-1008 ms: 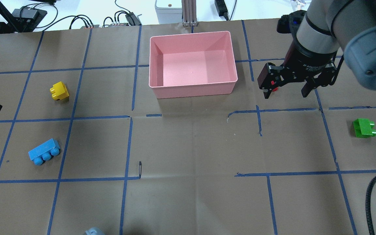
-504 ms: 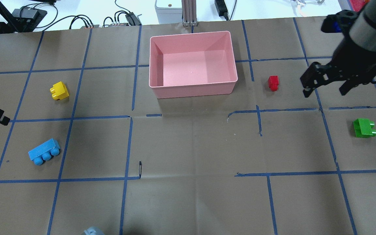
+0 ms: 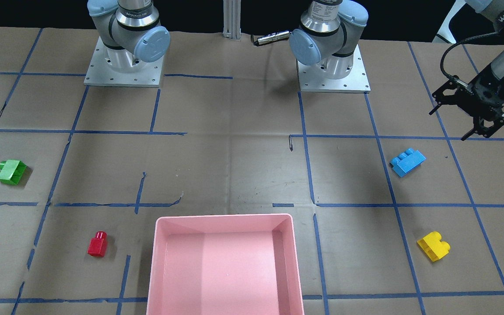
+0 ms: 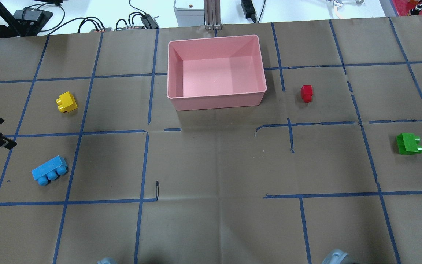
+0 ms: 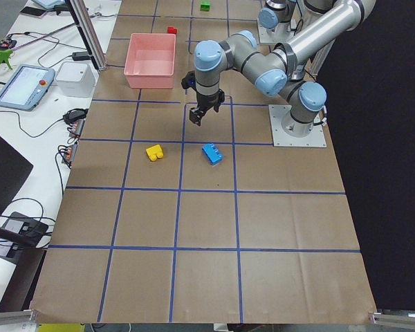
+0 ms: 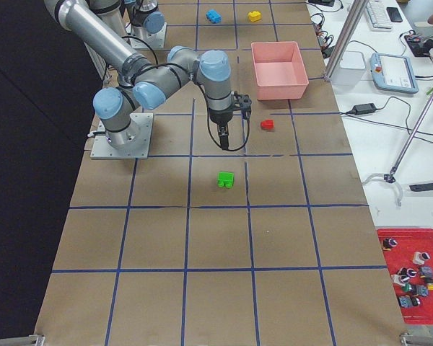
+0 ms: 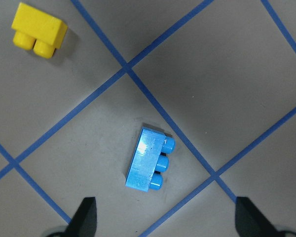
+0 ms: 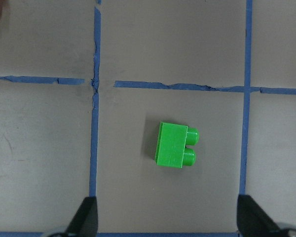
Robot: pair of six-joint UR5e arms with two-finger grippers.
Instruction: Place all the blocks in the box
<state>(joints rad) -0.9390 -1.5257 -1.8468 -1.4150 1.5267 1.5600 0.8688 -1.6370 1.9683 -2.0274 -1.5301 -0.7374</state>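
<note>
The pink box stands at the table's far middle with no brick in it. The red brick lies right of it. The green brick lies on its side at the right. It shows in the right wrist view, ahead of my open, empty right gripper. The yellow brick and the light-blue brick lie at the left. My left gripper is open and empty above the table near the light-blue brick.
The table is brown paper with blue tape lines. Cables and devices lie beyond the far edge. The two arm bases stand at the robot's side.
My right gripper has swung from over the red brick to the right, almost out of the overhead view. The red brick stayed on the table. My left gripper has come further in at the left edge.
</note>
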